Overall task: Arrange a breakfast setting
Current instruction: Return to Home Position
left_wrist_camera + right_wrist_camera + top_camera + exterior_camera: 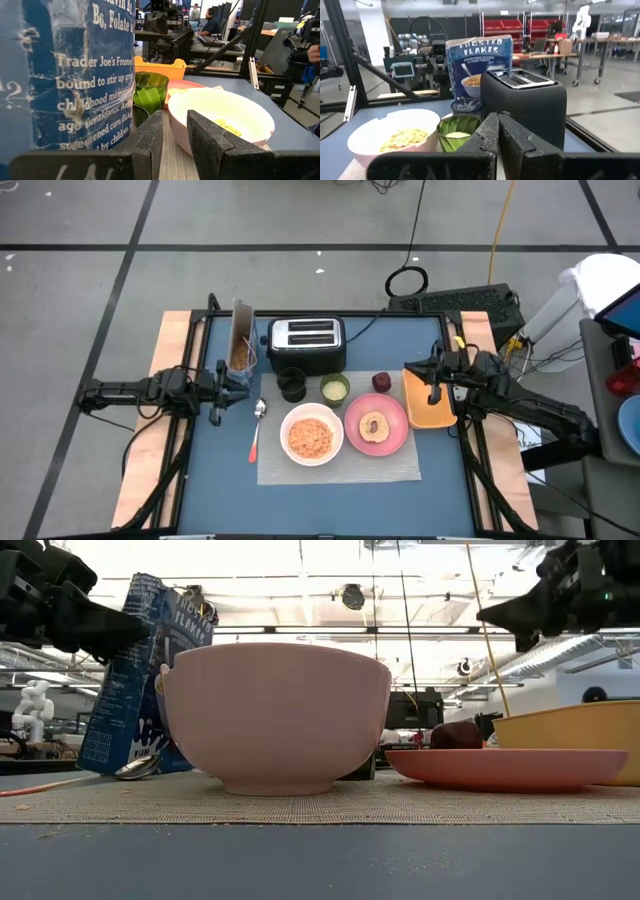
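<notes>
Setting reads as complete. The grey mat (340,472) lies mid-desk (225,485), toward the edge where the low camera sits. On it stand the white bowl (275,710), cereal inside, and just right of it the pink plate (500,765). The red-handled spoon (255,435) lies along the mat's left edge. On the back part of the mat stand the black cup (291,384), the green cup (335,388) and a dark apple (382,382). The toaster (306,343) is at the far edge, with the cereal box (241,338) upright to its left.

The left gripper (175,120) hangs just beside the box near the left edge, fingers a narrow gap apart and empty. The right gripper (497,122) hovers over the orange tray (432,412) at the right edge, fingers together and empty.

Risks, as we judge them:
- A left-arm retreat that swings wide could clip the tall, narrow box and tip it onto the black cup or spoon.
- A low right-arm pass could nudge the tray into the plate, or set the apple rolling.

Surface: the desk top is smooth and blue with wooden side boards. The mat is woven, so we expect it to grip the crockery.

Room: grey floor with dark lines, and cables (408,280) beyond the far edge. It is a workshop with other desks, red shelving (512,27) and a seated person (209,22) far off.
</notes>
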Available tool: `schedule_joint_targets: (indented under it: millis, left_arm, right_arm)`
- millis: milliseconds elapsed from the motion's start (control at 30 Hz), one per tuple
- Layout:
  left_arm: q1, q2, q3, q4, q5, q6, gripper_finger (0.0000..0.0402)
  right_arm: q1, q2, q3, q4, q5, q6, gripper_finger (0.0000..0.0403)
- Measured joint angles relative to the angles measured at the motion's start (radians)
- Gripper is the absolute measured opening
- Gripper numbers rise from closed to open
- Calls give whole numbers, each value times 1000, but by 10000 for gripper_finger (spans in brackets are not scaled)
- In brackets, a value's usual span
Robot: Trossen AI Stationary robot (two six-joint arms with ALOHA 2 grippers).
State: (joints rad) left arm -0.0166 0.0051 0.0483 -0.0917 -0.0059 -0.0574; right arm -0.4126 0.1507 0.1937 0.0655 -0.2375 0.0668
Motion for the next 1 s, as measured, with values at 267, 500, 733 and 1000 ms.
schedule_joint_targets:
  millis: [267,500,733,1000]
  left_arm:
    - [0,0,0,0,0,0,94]
    - [0,0,0,0,0,1,94]
    - [0,0,0,0,0,1,94]
    - [0,0,0,0,-1,1,94]
  right_arm:
    - [0,-42,-132,149,0,8,2]
    - [0,-46,-149,131,0,21,2]
    - [0,-47,-151,91,0,17,2]
    - [0,-39,-152,-54,2,50,2]
